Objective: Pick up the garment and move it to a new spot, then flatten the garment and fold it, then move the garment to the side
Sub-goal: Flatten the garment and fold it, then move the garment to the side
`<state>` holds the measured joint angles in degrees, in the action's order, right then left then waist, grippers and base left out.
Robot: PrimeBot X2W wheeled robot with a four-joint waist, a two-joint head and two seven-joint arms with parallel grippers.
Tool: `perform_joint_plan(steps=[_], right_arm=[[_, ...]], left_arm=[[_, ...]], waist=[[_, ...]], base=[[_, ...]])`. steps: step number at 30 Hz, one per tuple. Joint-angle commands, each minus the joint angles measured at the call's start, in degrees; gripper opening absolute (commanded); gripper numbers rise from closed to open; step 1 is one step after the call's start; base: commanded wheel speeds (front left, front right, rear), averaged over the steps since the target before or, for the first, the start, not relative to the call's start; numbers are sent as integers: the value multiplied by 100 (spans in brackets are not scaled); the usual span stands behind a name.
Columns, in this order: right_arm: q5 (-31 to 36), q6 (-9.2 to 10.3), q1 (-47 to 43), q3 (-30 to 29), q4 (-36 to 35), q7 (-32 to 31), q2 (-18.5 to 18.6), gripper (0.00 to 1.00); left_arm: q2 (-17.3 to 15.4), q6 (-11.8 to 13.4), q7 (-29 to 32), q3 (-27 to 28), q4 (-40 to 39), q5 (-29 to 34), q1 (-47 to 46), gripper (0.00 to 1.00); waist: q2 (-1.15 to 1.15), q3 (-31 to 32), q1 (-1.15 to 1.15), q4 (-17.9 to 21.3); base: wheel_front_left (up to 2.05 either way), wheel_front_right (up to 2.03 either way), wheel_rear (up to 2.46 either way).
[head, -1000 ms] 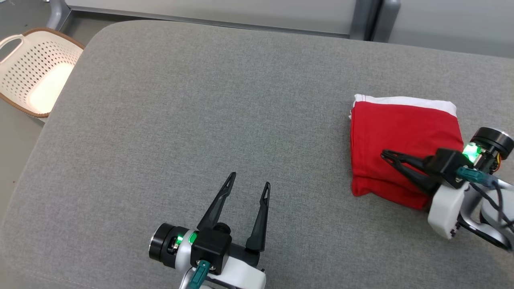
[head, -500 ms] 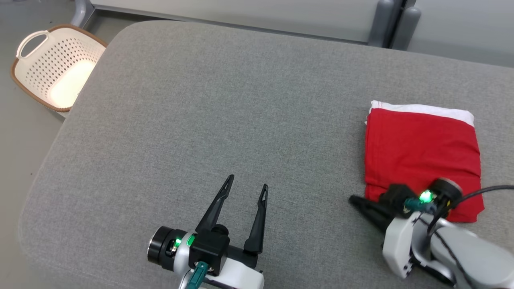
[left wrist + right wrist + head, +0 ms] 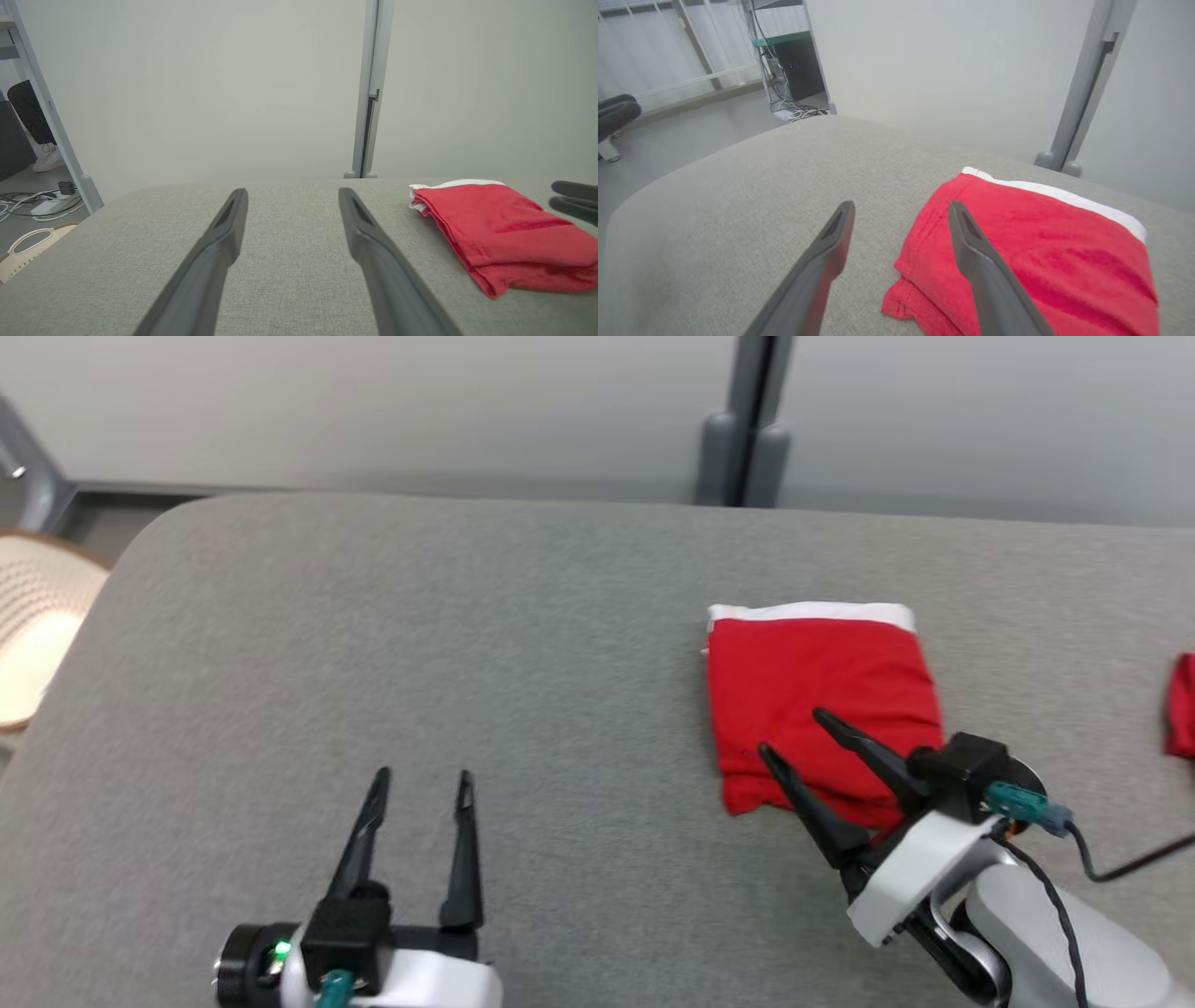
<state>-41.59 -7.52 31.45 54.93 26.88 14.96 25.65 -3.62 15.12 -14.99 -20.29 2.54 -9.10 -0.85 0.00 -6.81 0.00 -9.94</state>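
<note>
Spread and empty, my right fingers (image 3: 780,767) hang over the near-left corner of the folded red garment (image 3: 822,681), which runs near-to-far; my left fingers (image 3: 462,831), also spread, sit well apart to its left.

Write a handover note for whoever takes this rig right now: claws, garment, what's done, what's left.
Left claw: open, empty, above the bare grey cushion, well apart from the garment.
Right claw: open, holding nothing, fingers over the garment's near-left corner.
Garment: red with a white band, folded into a compact rectangle, lying flat right of centre.
Done: flattening and folding, by the look of it.
Left: confirm this is the final side spot; if so, pull the right arm clear.
</note>
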Motion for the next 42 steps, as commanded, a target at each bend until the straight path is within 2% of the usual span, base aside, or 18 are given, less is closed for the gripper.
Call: perform_joint_plan(steps=[1, 9, 16, 25, 42], right_arm=[[136, 7, -250, -223, -33, 25, -37, 100], [1358, 7, -1548, -2234, -564, 28, -378, 100], [1971, 5, -2416, -3260, -591, 29, -748, 100], [2282, 6, -2872, -3664, -636, 29, -1160, 100], [2389, 6, -3004, -3940, -891, 30, -1346, 100]], left_arm=[[-41, -30, -25, 94, -8, -19, 129, 100], [-84, -268, -25, 786, -97, 180, 748, 100], [-9, -361, -25, 1001, -196, 388, 1085, 100], [47, -368, -25, 1069, -154, 533, 1280, 100], [62, -422, -25, 1125, 147, 133, 1552, 100]], waist=[[0, 414, 0, 497], [0, 855, 0, 1206], [0, 1074, 0, 1312], [0, 1154, 0, 1229], [0, 1242, 0, 1088]], base=[[0, 0, 0], [0, 0, 0], [0, 0, 0], [0, 0, 0], [0, 0, 0]])
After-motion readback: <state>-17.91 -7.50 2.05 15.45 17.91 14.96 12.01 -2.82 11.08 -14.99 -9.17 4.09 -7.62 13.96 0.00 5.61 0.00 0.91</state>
